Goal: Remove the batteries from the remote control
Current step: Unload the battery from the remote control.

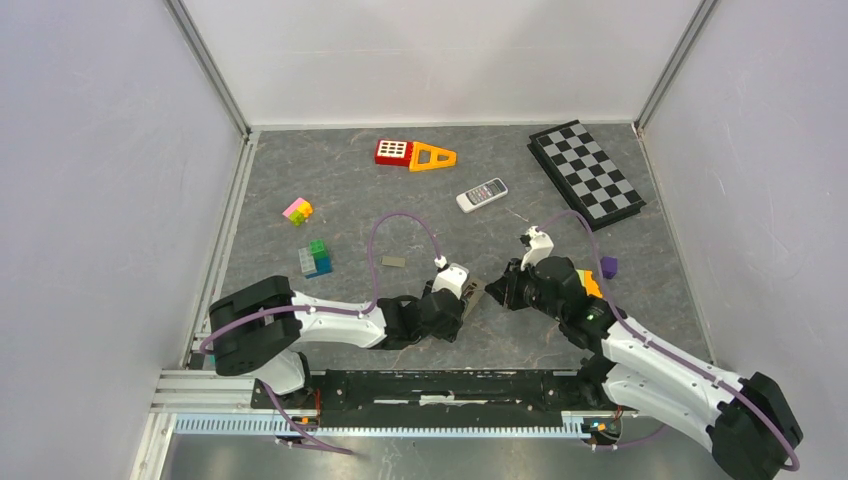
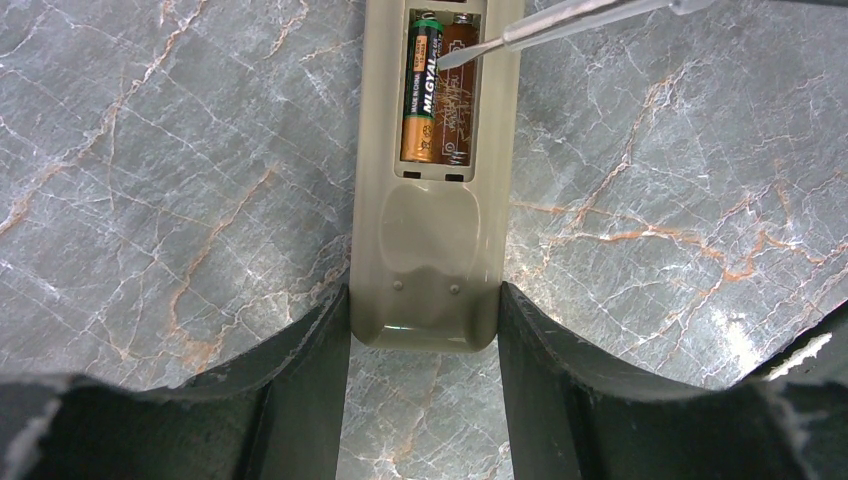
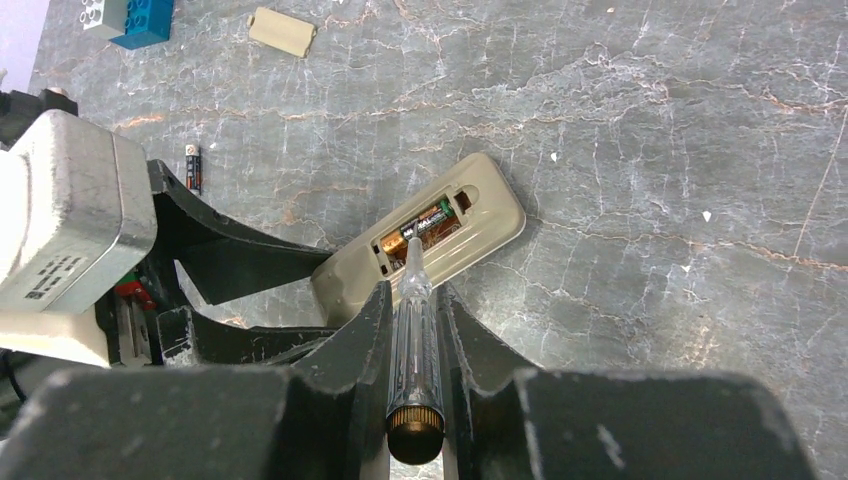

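Note:
A beige remote (image 2: 425,240) lies back-up on the table, its battery bay open. My left gripper (image 2: 423,302) is shut on its near end, one finger on each side. One green-and-orange battery (image 2: 422,90) sits in the bay's left slot; the right slot looks brown and empty. My right gripper (image 3: 413,298) is shut on a clear-handled pen-like stick (image 3: 414,320). The stick's metal tip (image 2: 452,56) is over the bay near the battery's middle. A second battery (image 3: 193,166) lies loose on the table beside the left arm. From above, the two grippers (image 1: 470,298) (image 1: 503,290) meet at the table's front middle.
The beige cover piece (image 1: 393,262) lies left of the grippers. A white remote (image 1: 482,194), a checkerboard (image 1: 587,175), red and orange toys (image 1: 413,154), pink-yellow blocks (image 1: 297,211), green-blue blocks (image 1: 317,258) and a purple block (image 1: 608,267) lie farther out.

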{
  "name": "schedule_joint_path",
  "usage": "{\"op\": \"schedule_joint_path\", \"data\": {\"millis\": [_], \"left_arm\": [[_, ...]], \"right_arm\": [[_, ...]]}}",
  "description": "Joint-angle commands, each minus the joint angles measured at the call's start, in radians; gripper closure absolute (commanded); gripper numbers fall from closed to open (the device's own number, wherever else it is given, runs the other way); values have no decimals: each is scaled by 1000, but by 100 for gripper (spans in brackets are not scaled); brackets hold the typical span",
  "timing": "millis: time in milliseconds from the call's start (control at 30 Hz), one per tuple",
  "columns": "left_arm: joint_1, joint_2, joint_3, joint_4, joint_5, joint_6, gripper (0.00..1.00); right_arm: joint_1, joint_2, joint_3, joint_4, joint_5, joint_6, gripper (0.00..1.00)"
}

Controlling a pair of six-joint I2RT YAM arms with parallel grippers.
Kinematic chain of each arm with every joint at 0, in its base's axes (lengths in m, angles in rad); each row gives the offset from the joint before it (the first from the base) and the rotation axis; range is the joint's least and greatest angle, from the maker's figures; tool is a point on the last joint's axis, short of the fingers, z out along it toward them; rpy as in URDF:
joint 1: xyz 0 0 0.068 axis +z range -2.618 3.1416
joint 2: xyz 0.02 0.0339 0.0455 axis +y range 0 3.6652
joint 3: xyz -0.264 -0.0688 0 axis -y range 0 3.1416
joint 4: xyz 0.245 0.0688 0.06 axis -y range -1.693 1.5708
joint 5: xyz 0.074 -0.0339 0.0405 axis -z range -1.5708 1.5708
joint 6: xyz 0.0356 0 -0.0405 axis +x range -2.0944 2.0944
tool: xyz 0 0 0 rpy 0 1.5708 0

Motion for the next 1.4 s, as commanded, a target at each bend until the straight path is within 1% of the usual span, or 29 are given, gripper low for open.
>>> {"op": "schedule_joint_path", "data": {"millis": [0, 300, 467, 600, 733, 1000, 1100, 1233, 1300, 1367], "left_arm": [[2, 45, -10, -63, 40, -34, 74], [1, 51, 0, -63, 55, -30, 74], [1, 51, 2, -55, 80, -25, 75], [2, 45, -5, -38, 113, -31, 76], [1, 44, -11, -3, 172, -42, 79], [26, 37, -48, 51, 233, -63, 84], [49, 29, -70, 87, 269, -69, 85], [69, 21, -85, 111, 297, -72, 87], [72, 17, -82, 85, 277, -80, 87], [83, 9, -89, 72, 269, -87, 87]], "right_arm": [[3, -18, 45, -34, -1, -21, 100], [5, 17, 12, -13, 29, 5, 100], [6, 42, -72, 137, 23, 73, 100], [16, 33, -147, 206, 100, 115, 100], [23, 11, -283, 386, 98, 227, 100], [36, 17, -415, 526, 92, 370, 100], [38, 58, -438, 570, 59, 415, 100], [37, 143, -414, 600, 11, 419, 100], [37, 131, -405, 608, 15, 395, 100], [36, 78, -384, 575, 61, 341, 100]]}}
